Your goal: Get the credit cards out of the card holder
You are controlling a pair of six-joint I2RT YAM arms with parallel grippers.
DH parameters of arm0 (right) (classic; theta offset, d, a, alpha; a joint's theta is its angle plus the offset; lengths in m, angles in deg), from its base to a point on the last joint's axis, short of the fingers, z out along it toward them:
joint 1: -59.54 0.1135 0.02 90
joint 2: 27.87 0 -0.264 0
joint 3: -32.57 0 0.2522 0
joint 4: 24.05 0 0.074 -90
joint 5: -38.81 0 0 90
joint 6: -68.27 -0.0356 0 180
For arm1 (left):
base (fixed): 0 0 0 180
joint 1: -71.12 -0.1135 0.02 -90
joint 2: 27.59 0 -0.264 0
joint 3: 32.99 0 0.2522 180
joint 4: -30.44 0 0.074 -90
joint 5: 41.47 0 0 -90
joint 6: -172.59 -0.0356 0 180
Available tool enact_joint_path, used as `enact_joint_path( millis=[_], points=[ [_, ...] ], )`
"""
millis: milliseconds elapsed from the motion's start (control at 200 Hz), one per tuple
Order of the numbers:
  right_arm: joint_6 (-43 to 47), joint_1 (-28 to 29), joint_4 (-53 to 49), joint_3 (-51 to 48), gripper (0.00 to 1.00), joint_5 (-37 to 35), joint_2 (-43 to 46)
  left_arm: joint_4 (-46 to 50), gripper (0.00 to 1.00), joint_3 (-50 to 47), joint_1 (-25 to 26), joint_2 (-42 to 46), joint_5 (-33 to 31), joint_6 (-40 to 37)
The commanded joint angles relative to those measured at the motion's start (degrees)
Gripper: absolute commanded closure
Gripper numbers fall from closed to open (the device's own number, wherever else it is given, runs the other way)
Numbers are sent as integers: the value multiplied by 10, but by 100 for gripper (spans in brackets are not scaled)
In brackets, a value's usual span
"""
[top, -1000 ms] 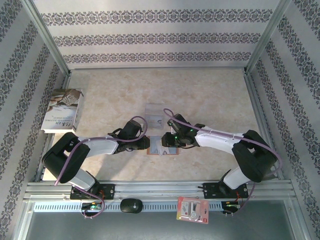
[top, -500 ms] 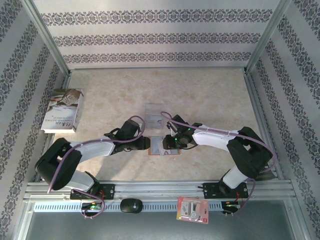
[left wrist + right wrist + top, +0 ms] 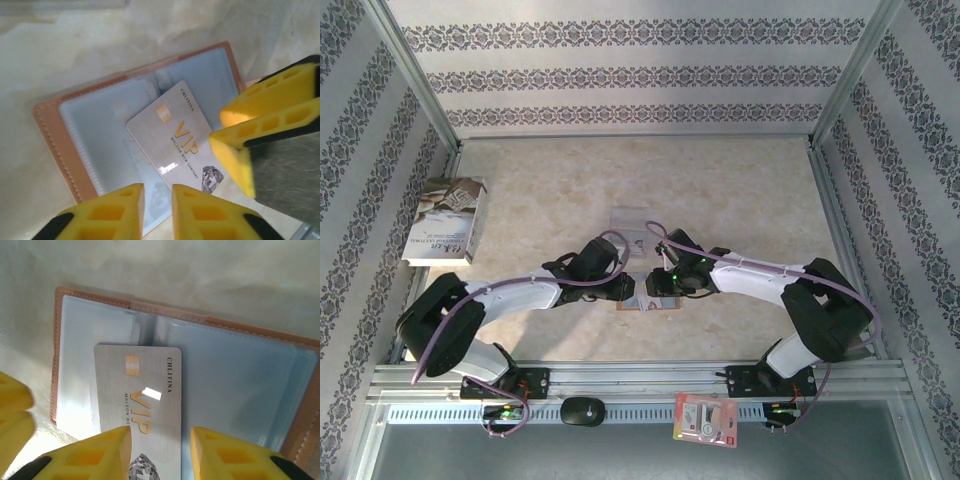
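The card holder (image 3: 642, 303) lies open on the table, orange-brown leather with grey-blue lining (image 3: 100, 145) (image 3: 240, 380). One grey VIP credit card (image 3: 175, 135) (image 3: 145, 380) rests slantwise on the lining, out of its pocket. My left gripper (image 3: 630, 288) (image 3: 158, 210) hovers at the holder's near edge, with only a narrow gap between its pads and nothing in it. My right gripper (image 3: 657, 284) (image 3: 159, 450) stands open over the card's diamond end, one pad above the card and the other over the lining. The right fingers (image 3: 270, 110) show beside the card.
A clear plastic sleeve (image 3: 628, 222) lies just behind the holder. A book (image 3: 445, 220) sits at the left wall. A red-and-white packet (image 3: 705, 420) and a black knob (image 3: 582, 410) rest on the front rail. Metal posts frame the table.
My left arm has reached further right, bringing its gripper over the holder's left side. The right arm has hardly shifted.
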Motion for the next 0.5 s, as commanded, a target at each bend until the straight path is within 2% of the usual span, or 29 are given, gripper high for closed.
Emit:
enact_joint_path(
  millis=[0, 495],
  points=[
    [0, -12, 26, -22, 64, 22, 18, -24, 83, 10, 8, -25, 4, 5],
    [1, -28, 52, -47, 67, 47, 35, -25, 90, 47, 21, -56, -9, 0]
  ],
)
